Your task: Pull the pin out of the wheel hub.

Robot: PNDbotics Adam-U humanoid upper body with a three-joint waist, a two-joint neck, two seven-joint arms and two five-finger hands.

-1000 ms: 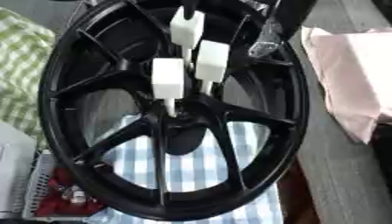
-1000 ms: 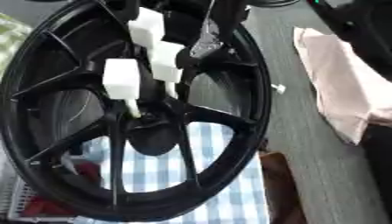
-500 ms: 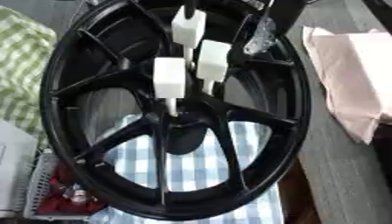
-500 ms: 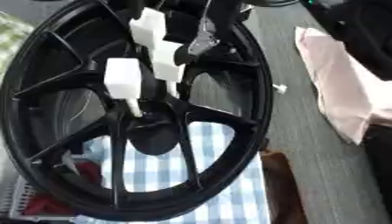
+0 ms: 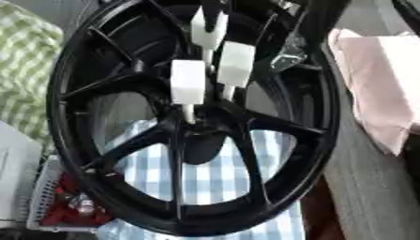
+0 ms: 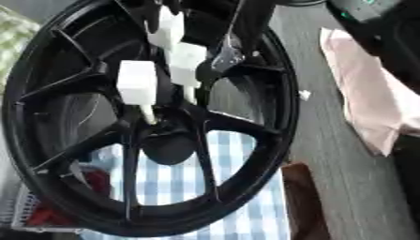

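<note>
A black spoked wheel (image 5: 74, 79) stands tilted and fills most of both views. Three white pins with block heads stick out around its hub (image 5: 197, 136): one at the left (image 5: 187, 88), one at the right (image 5: 236, 63), one higher up (image 5: 207, 28). My right arm comes down from the top right, and a silver part of the right hand (image 5: 287, 56) shows just inside the rim, right of the pins. Its dark fingers show at the top, in front of the higher pin's block head. Whether it touches a pin I cannot tell. The left hand does not show.
A blue-and-white checked cloth (image 5: 221, 178) lies under the wheel. A green checked cloth (image 5: 25, 70) is at the left, a pink cloth (image 5: 377, 84) at the right. A white basket (image 5: 41, 206) with red items sits lower left, a brown object (image 6: 299, 201) lower right.
The silver part of the right hand has come down a little inside the rim, closer to the pins. The wheel and the three pins have stayed put.
</note>
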